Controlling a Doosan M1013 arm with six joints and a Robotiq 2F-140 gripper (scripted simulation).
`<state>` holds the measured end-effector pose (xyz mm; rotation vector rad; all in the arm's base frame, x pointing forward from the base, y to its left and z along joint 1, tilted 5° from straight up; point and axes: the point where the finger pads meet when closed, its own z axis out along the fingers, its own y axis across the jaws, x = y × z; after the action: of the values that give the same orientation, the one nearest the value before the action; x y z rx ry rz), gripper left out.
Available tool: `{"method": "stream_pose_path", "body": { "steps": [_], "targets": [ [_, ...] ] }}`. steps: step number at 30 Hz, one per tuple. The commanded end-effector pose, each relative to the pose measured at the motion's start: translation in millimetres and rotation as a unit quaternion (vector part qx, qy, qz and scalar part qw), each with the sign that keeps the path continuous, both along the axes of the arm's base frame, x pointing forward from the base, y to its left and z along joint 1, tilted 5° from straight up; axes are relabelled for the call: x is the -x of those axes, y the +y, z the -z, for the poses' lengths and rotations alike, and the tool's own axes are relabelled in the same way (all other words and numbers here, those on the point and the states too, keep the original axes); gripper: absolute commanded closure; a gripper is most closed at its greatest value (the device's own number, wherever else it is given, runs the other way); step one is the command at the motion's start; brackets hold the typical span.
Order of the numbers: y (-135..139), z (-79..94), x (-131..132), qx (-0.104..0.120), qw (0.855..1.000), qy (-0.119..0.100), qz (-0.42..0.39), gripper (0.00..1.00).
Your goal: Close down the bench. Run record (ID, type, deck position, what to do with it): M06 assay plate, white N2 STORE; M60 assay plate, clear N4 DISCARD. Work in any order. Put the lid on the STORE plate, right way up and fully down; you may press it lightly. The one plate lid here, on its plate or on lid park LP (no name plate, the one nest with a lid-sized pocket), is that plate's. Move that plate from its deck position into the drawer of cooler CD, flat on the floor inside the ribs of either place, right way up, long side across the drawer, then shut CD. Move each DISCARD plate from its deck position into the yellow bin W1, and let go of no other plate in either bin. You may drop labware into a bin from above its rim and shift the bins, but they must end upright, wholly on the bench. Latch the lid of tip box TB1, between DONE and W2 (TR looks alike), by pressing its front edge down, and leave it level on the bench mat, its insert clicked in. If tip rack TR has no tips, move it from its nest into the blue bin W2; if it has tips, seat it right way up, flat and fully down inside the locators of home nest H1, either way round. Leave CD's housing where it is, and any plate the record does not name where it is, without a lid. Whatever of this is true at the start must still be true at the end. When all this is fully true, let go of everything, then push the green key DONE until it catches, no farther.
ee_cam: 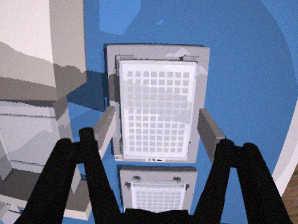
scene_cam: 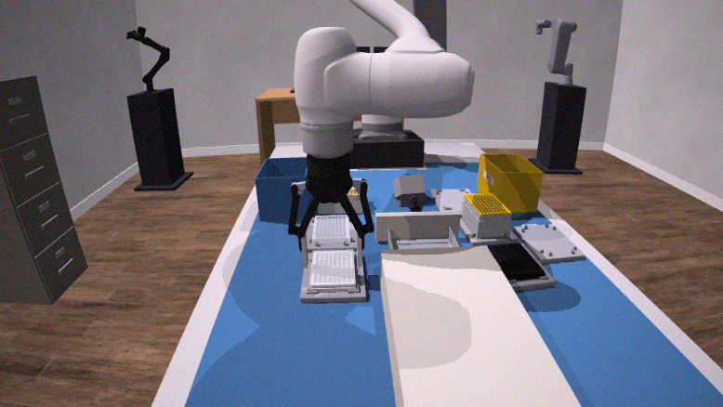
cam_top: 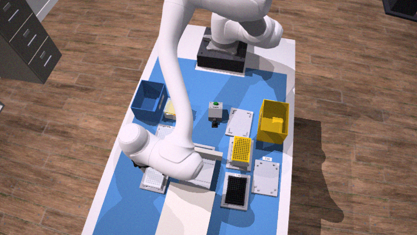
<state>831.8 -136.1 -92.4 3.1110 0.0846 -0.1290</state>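
My gripper (scene_cam: 332,238) (ee_cam: 156,117) is open and empty. It hangs low over the left column of nests, one finger on each side. A pale gridded plate (cam_top: 153,177) (scene_cam: 332,268) (ee_cam: 158,106) sits in the near nest. A second pale gridded plate (cam_top: 164,131) (scene_cam: 331,226) (ee_cam: 158,197) sits in the nest behind it. I cannot tell which is white, which is clear, or whether either bears a lid. Cooler CD (cam_top: 208,153) (scene_cam: 417,225) stands to their right with its drawer (cam_top: 204,175) (scene_cam: 422,243) pulled open. The arm hides the gripper in the top view.
Blue bin (cam_top: 146,112) (scene_cam: 275,194), tip box (cam_top: 169,108), DONE key (cam_top: 215,103) behind. Yellow tip rack (cam_top: 241,148) (scene_cam: 486,204), black plate (cam_top: 236,190) (scene_cam: 516,260), two bare nests (cam_top: 239,122) (cam_top: 265,177), yellow bin (cam_top: 273,140) (scene_cam: 510,190) to the right. A pale slab (scene_cam: 445,323) lies in front.
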Motion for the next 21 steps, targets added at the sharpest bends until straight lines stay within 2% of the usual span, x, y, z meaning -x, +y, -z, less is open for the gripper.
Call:
{"method": "stream_pose_path", "body": {
  "steps": [1,14,21],
  "targets": [
    [0,3.8,0,0.000,1.000,0.000,0.000,0.34],
    [0,18.4,1,0.000,1.000,0.000,0.000,0.34],
    [0,18.4,1,0.000,1.000,0.000,0.000,0.34]
  ]
}}
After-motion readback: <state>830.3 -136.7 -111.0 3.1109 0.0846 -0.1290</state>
